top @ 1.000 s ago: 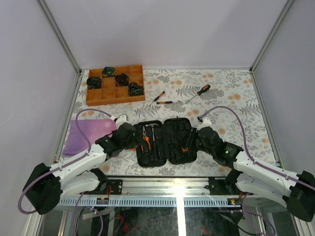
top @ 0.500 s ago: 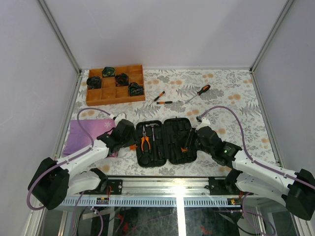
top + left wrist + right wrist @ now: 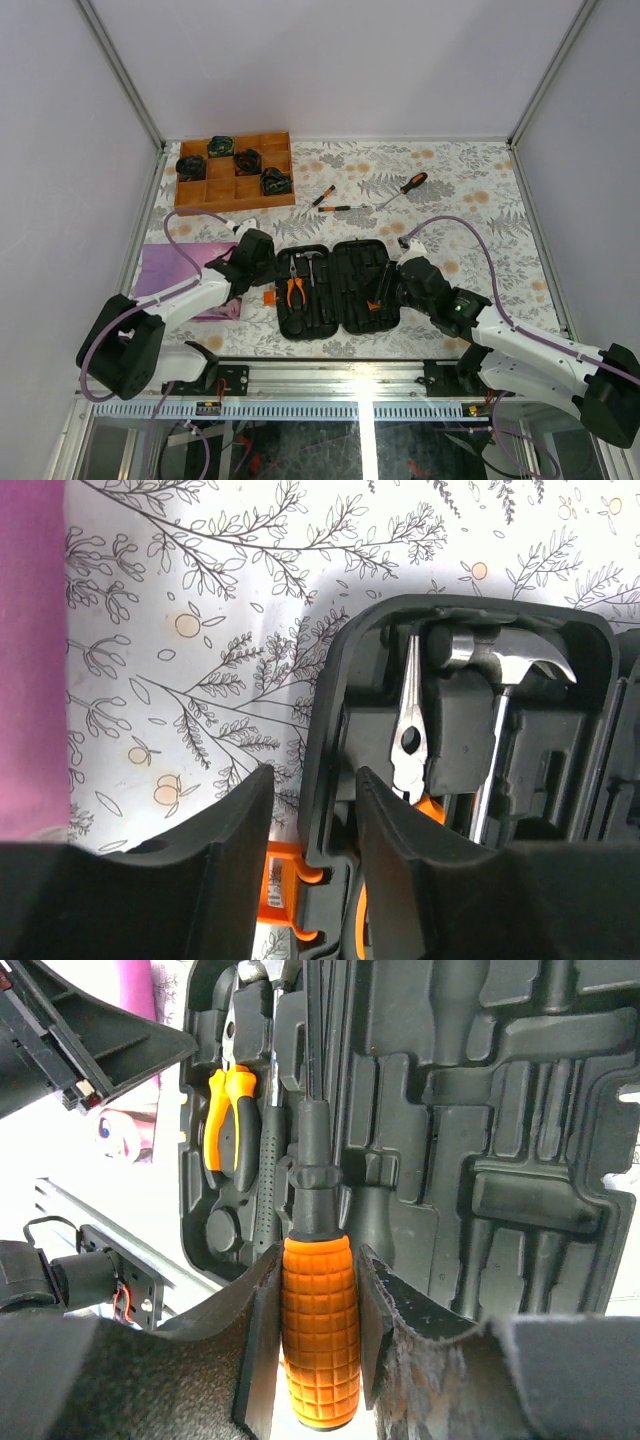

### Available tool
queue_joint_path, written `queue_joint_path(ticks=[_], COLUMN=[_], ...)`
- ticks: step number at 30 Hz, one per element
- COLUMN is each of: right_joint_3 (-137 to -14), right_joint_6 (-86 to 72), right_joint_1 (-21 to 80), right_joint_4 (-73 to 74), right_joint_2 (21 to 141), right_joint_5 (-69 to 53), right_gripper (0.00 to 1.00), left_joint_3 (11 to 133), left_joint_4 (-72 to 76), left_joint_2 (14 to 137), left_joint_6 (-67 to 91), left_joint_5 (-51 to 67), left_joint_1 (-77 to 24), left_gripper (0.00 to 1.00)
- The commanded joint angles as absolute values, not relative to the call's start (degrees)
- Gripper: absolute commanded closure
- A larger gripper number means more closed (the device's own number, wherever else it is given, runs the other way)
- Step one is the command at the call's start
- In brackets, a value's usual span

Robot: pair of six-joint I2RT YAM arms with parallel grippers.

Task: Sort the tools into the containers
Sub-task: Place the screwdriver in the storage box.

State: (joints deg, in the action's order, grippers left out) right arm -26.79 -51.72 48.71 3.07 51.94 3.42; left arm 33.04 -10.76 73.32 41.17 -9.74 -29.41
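The black tool case [image 3: 345, 325] lies open at the table's near middle. Orange-handled pliers [image 3: 410, 740] and a steel hammer [image 3: 505, 660] rest in its left half. My left gripper [image 3: 312, 775] straddles the case's left wall [image 3: 325, 730] at the orange latch [image 3: 275, 880], one finger outside and one inside, closing on it. My right gripper [image 3: 318, 1260] is shut on the orange handle of a screwdriver [image 3: 318, 1330], whose black shaft points along the case's hinge over the moulded slots. Three loose screwdrivers [image 3: 404, 188] [image 3: 322, 196] [image 3: 340, 208] lie on the table behind the case.
A brown wooden compartment tray [image 3: 200, 195] with several coiled dark cables stands at the back left. A purple cloth [image 3: 170, 275] lies left of the case, under my left arm. The metal frame rail runs along the near edge.
My left gripper has slid a little along the case's left edge, and its jaws have narrowed round the wall. The right gripper keeps the screwdriver in the same place.
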Motion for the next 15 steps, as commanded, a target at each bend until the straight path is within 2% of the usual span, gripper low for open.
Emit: queue_joint_path(ticks=[1,6,14,15], right_joint_3=[-27.5,-27.1,-26.5,-26.5], right_joint_6=[-52.2,-52.3,-52.6,-52.6], right_joint_1=[48.8,48.9,48.8,48.8], right_joint_4=[0.2,1.3,2.5,2.4], right_joint_2=[50.8,49.6,48.4,48.8], right_joint_5=[3.2,4.0,5.5,5.3], right_gripper=[1.0,1.0,1.0,1.0], left_joint_3=[35.0,34.4,30.5,30.0], left_joint_4=[-6.1,-6.5,-7.6,-8.1], left_joint_2=[75.7,77.2,75.3,74.7], left_joint_6=[39.6,39.9,43.1,43.8], left_joint_5=[-9.3,-10.3,-8.7,-8.9], left_joint_1=[-28.2,-28.1,-28.1,-28.1], left_gripper=[0.67,0.82,1.0,1.0])
